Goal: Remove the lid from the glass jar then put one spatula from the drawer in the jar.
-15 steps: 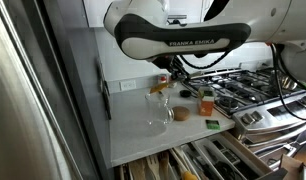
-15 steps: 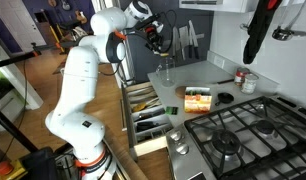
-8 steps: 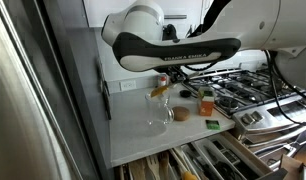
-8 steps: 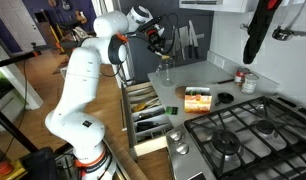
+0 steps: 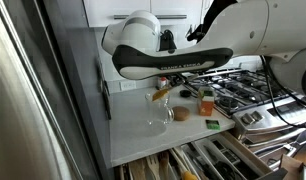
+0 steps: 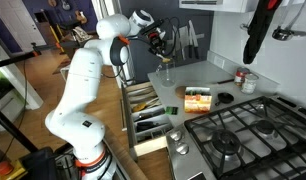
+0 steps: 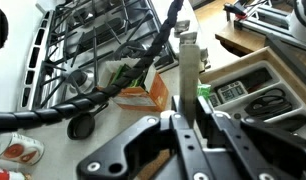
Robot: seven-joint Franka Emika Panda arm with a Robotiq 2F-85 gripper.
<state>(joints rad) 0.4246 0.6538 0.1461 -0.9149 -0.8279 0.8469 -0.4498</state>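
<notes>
Arm arched high over the worktop, end effector clamped on the spatula. Spatula slim, yellowish-tan, pointing down toward the glass jar.

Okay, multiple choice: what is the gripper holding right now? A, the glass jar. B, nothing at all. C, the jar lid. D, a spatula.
D: in the wrist view the gripper is shut on the spatula, a slim pale handle sticking out from between its fingers.

The white arm rises from its base and bends forward high up; its gripper, seemingly pointing downward, is pinched tight on the spatula.
</notes>
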